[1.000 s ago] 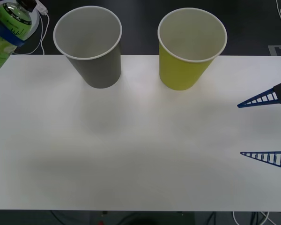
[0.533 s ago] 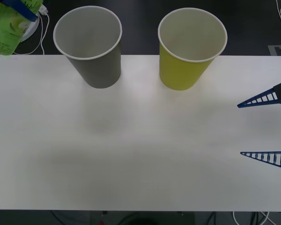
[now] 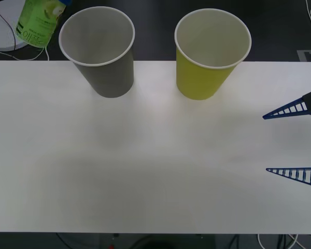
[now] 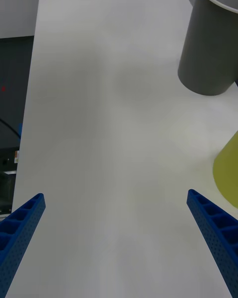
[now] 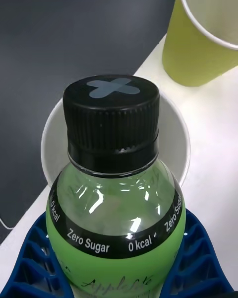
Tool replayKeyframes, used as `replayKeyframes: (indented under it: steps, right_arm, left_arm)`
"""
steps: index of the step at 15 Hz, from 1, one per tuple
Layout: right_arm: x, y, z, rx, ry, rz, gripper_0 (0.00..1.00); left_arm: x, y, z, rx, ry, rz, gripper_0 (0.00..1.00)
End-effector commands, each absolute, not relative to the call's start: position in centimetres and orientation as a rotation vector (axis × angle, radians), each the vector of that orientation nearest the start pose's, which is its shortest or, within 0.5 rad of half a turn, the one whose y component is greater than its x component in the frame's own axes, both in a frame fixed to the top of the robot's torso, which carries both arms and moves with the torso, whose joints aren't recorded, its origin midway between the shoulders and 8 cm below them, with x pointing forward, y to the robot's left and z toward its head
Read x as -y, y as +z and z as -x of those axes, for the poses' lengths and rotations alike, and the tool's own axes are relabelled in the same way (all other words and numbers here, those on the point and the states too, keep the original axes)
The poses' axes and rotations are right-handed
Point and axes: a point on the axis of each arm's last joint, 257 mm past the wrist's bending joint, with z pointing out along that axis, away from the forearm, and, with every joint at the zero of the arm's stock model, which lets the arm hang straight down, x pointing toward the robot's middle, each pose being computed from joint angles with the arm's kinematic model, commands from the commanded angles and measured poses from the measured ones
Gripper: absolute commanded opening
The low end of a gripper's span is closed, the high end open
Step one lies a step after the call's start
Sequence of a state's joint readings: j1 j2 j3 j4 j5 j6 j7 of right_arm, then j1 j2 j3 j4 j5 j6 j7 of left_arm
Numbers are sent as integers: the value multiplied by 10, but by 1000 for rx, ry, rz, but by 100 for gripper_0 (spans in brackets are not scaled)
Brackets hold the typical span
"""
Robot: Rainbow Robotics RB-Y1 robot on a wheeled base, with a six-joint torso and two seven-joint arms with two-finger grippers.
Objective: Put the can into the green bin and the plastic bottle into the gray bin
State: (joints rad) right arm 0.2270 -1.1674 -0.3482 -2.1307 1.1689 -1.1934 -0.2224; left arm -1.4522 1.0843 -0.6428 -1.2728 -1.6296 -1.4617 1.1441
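Observation:
The plastic bottle (image 3: 39, 23) hangs in the air at the far left, just left of the gray bin (image 3: 98, 49). My left gripper (image 5: 116, 258) is shut on it, blue fingers (image 5: 29, 258) pressing both sides of its green body below the black cap (image 5: 111, 119). In the left wrist view the gray bin's white inside (image 5: 49, 149) lies right behind the cap, and the green bin (image 5: 198, 44) stands farther off. The green bin (image 3: 212, 52) stands upright right of the gray one. My right gripper (image 3: 266, 143) waits open at the table's right edge. The can is out of view.
A white table (image 3: 145, 171) runs under both cups, with dark floor beyond its far edge. A white round object with a cable (image 3: 2, 23) lies on the floor at the far left. The gray bin (image 4: 208, 44) and table show from the right gripper (image 4: 115, 193).
My left gripper has carried the bottle rightward and farther back, from the left edge to just beside the gray bin's rim. The right arm has not moved.

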Motion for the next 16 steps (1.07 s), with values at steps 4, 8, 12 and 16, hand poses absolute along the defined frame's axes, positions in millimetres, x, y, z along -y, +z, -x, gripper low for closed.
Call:
replayKeyframes:
  steps: [4,8,12,16]
  right_arm:
    - [238,-104,-320,-1507,343,1626,100]
    - [238,-104,-320,-1507,343,1626,100]
    - [238,-104,-320,-1507,343,1626,100]
    - [238,-104,-320,-1507,343,1626,100]
  left_arm:
    - [-186,99,-580,-2130,37,-1156,0]
    - [-169,99,-591,-2112,-4,-1132,0]
    - [-156,100,-598,-2087,-29,-1121,0]
    - [-145,100,-604,-2066,-49,-1113,0]
